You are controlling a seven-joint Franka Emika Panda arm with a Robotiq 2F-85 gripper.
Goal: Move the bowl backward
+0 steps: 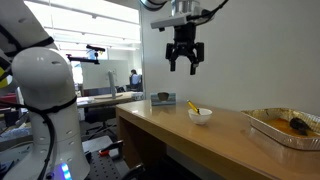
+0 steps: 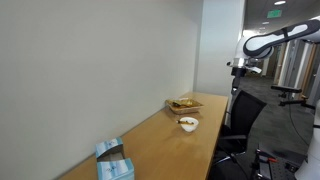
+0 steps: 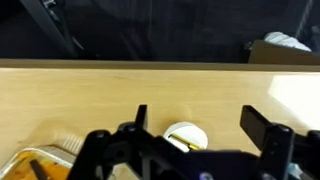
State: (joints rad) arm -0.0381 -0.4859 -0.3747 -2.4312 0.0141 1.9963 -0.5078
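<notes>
Wrist view: the bowl (image 3: 188, 132) sits upright, mouth facing up.

A small round white bowl (image 1: 200, 116) is seen on the desk (image 1: 160, 130). It is set upright, open side up. A yellow-orange thing (image 1: 193, 105) is stuck out over its rim. The bowl is placed between the two long edges, touching neither, and well away from the corners.

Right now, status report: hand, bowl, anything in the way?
Hand open, empty, high above the wooden table. Small round white bowl sits on it, not gripped. Rectangular silver foil tray beside it, apart.
</notes>
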